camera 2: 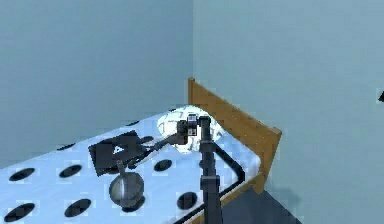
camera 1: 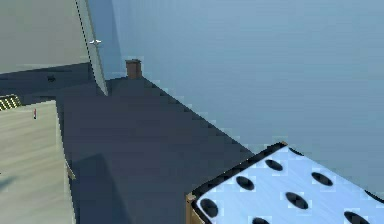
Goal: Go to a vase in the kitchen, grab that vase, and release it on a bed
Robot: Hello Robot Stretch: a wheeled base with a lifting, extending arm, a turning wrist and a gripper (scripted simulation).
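A bed (camera 2: 60, 172) with a pale blue cover dotted with black spots and a wooden headboard (camera 2: 235, 118) lies in the arm side view; its corner (camera 1: 290, 185) also reaches into the forward view's lower right. My arm (camera 2: 207, 170) rises over the bed. The gripper (camera 2: 140, 157) reaches left from it above the cover. A round grey vase-like thing (camera 2: 127, 190) with a narrow neck sits just below the fingers, against the cover. I cannot tell whether the gripper holds it or it rests on the bed.
A flat dark square thing (camera 2: 113, 155) lies on the cover by the fingers, and a pale pillow (camera 2: 172, 122) sits at the headboard. In the forward view a light wooden top (camera 1: 35, 165) stands at the left, dark floor runs ahead to a door (camera 1: 95, 45), and a small brown bin (camera 1: 133, 68) stands beside the blue wall.
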